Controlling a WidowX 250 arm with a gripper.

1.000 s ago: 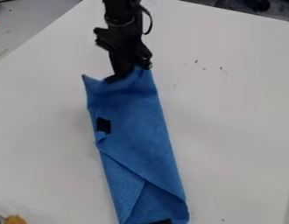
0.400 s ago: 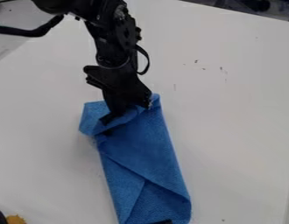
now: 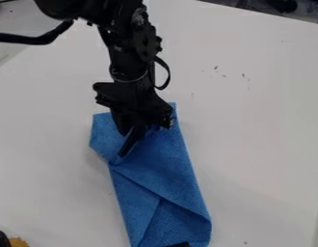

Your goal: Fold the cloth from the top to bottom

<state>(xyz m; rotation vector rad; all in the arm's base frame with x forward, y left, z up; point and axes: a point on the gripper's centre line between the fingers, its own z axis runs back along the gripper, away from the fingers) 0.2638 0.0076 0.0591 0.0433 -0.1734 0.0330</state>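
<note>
Table [image 3: 258, 120]: soft light is spreading over the white top and making it look bright.
Cloth [image 3: 168, 169]: the blue is showing well, with darker blue sitting along the fold.
Shadow [image 3: 96, 161]: a faint gray patch is lying just beside the cloth, on the view's left.
Robot arm [image 3: 129, 60]: it is looking nearly all black, with tiny shiny spots glinting.
Background [image 3: 284, 6]: the top right is looking dim.

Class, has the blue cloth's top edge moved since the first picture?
Yes: the top edge of the blue cloth has shifted down, below the dark specks on the table.
</note>
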